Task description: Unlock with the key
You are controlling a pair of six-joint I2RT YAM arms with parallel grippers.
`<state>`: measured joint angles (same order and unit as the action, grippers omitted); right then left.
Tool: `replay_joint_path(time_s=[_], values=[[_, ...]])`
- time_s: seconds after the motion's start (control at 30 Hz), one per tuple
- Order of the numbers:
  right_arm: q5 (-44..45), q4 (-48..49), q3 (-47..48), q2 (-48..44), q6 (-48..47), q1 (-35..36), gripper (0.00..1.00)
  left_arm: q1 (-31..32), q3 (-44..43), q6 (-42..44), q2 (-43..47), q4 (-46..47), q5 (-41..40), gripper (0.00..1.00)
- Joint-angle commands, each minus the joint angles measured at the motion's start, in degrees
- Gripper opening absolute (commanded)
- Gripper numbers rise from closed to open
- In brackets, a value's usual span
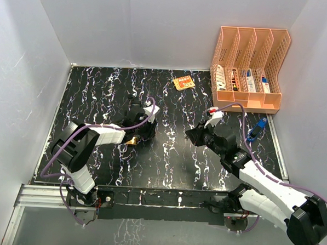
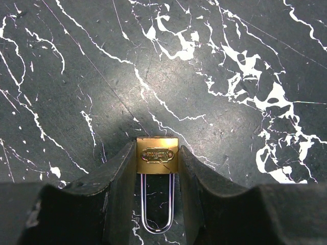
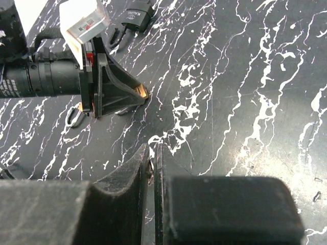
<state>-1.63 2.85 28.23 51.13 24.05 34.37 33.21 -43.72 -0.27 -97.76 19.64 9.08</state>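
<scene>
A brass padlock with a long steel shackle lies between the fingers of my left gripper, which is shut on its body just above the black marble table. The shackle points back toward the wrist. In the top view the left gripper is left of centre, with a brass glint of a second padlock beside it. My right gripper is shut on the key; only a thin metal edge shows between the pads. The right gripper faces the left gripper across a short gap.
An orange file organizer stands at the back right. An orange card lies at the back centre. A blue object lies near the right wall. A small black item lies beyond the left gripper. White walls close in the table.
</scene>
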Motion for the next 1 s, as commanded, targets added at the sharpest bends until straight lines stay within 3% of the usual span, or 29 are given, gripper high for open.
replay_joint_path(time_s=[0.0, 0.7, 0.97], values=[[0.7, 5.2, -0.3, -0.5, -0.7, -0.2, 0.0, 0.5, 1.4, -1.0, 3.1, -1.3, 2.4, 0.0], [1.5, 3.9, 0.6, 0.5, -1.1, -0.3, 0.0, 0.5, 0.0, -1.9, 3.2, 1.4, 5.8, 0.0], [1.2, 3.5, 3.2, 1.0, -0.8, -0.3, 0.0, 0.5, 1.1, -2.3, 8.0, 6.1, 8.8, 0.0]])
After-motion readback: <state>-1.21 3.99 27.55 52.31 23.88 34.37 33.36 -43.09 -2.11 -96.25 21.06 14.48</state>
